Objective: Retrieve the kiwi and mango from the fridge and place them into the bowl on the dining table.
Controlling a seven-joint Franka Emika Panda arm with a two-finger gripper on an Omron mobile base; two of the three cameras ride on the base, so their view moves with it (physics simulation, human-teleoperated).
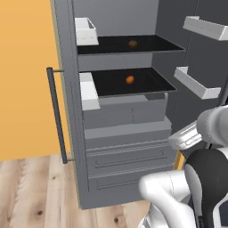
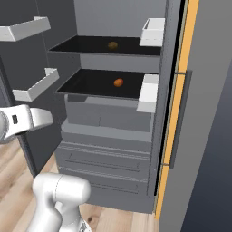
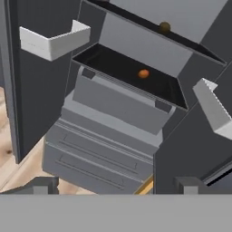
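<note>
The fridge (image 1: 129, 133) stood with both doors swung wide, giving the arm a clear reach. The kiwi (image 1: 132, 43) sat on the upper shelf, the mango (image 1: 129, 79) on the one below. The gripper (image 3: 115, 188) hung back from both — fingertips spread wide, holding nothing.

Dark grey fridge (image 1: 124, 147) with black shelves (image 1: 133, 82) and white door bins (image 1: 196, 82). Orange mango (image 1: 130, 79); dull greenish-brown kiwi (image 1: 132, 43) at 12 o'clock from it. Pale wood-grain floor (image 1: 35, 191), orange wall (image 1: 24, 75).

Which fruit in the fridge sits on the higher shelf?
The kiwi, the dull greenish-brown one, sits on the upper black shelf. The bright orange mango lies one shelf lower.
</note>
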